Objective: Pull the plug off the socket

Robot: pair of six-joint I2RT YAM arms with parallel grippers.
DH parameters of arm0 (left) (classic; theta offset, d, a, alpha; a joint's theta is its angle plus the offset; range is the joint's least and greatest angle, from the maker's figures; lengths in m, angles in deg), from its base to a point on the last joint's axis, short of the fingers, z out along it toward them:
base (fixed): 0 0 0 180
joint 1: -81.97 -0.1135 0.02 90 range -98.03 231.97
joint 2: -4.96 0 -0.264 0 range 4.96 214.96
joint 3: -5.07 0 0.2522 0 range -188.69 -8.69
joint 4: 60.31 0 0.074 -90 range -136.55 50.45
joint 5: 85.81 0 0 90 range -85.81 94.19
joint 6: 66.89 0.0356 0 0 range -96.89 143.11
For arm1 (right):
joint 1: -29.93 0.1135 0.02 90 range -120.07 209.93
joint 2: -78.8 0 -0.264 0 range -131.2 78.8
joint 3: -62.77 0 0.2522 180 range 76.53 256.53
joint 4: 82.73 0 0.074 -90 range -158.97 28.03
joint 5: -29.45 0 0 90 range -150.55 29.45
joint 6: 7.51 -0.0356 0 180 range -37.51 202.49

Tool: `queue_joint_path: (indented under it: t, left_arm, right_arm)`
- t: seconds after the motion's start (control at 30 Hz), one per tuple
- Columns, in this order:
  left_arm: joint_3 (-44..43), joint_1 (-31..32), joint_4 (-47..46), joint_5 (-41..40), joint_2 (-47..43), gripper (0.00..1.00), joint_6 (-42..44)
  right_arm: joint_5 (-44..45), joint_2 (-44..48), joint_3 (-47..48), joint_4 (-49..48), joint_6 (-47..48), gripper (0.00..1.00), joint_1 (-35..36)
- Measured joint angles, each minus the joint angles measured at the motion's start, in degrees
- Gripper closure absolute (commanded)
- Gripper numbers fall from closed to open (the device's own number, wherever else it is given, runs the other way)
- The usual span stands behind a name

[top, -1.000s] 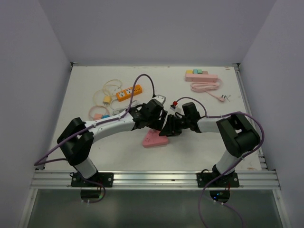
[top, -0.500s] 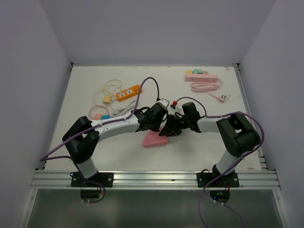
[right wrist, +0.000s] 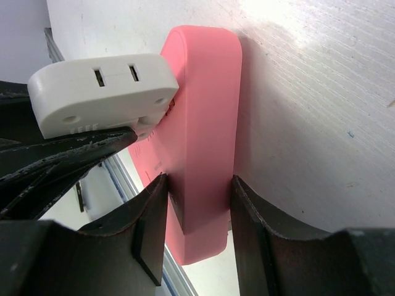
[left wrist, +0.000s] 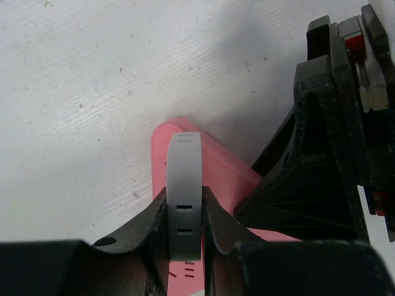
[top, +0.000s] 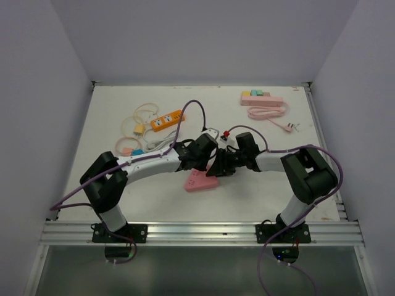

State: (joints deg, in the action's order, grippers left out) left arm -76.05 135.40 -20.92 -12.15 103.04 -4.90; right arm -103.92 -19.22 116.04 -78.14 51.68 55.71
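Note:
The pink socket (top: 196, 181) lies on the white table in front of both arms. A white plug (left wrist: 184, 197) with two slots in its back stands against the socket's (left wrist: 217, 169) top face. My left gripper (left wrist: 184, 216) is shut on this plug, one finger on each flat side. My right gripper (right wrist: 199, 216) is shut on the socket's (right wrist: 207, 117) right side edge, and the plug (right wrist: 102, 92) and the left fingers (right wrist: 55, 160) show to its left. From above, the left gripper (top: 207, 165) and the right gripper (top: 217, 169) meet over the socket, hiding the plug.
An orange power strip (top: 167, 120) with looped thin cables (top: 141, 120) lies at the back left. A pink power strip (top: 261, 98) with its coiled cord (top: 267, 113) sits at the back right. Small coloured adapters (top: 131, 150) lie behind the left arm.
My left gripper has gone from open to shut on the white plug, after shifting a little toward the socket. The right gripper has stayed on the socket.

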Motion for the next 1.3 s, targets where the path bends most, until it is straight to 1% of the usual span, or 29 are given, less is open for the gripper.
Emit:
queue_joint_path:
  t: [0.27, 0.33, 0.53, 0.7, 0.77, 0.9, 1.07, 1.2, 1.3]
  left_arm:
    - [1.8, -1.7, 1.0, 1.0, -3.8, 1.00, -1.0]
    - [3.0, -2.5, 1.0, 1.6, -5.7, 1.00, -1.4]
    - [4.7, -6.2, 1.0, -0.7, -15.3, 1.00, -1.4]
    - [5.9, -7.8, 1.0, -2.2, -19.3, 1.00, -1.4]
    - [7.3, -9.6, 1.0, -2.2, -20.5, 1.00, -1.4]
    - [10.4, -16.9, 1.0, -2.5, -24.1, 1.00, -1.4]
    - [13.3, -31.2, -0.6, -0.3, -28.6, 1.00, -1.6]
    - [14.9, -42.3, -3.5, 4.0, -28.4, 0.97, -2.8]
    - [15.3, -47.7, -5.9, 7.9, -25.7, 0.97, -3.9]
  right_arm:
    - [0.1, -0.2, 1.2, -0.3, 1.7, 1.00, 0.9]
    - [0.3, -0.3, 1.4, -0.4, 2.1, 1.00, 1.2]
    - [0.6, -1.5, 2.0, 1.1, 0.4, 1.00, 0.6]
    - [0.6, -1.9, 2.4, 1.5, 0.2, 1.00, 0.5]
    - [0.6, -1.9, 2.4, 1.6, 0.1, 1.00, 0.5]
    - [0.6, -1.9, 2.4, 1.6, 0.2, 1.00, 0.5]
    - [0.5, -1.9, 2.4, 1.6, 0.1, 1.00, 0.5]
    - [0.5, -1.9, 2.4, 1.6, 0.1, 1.00, 0.5]
    - [0.5, -1.9, 2.4, 1.6, 0.1, 1.00, 0.5]
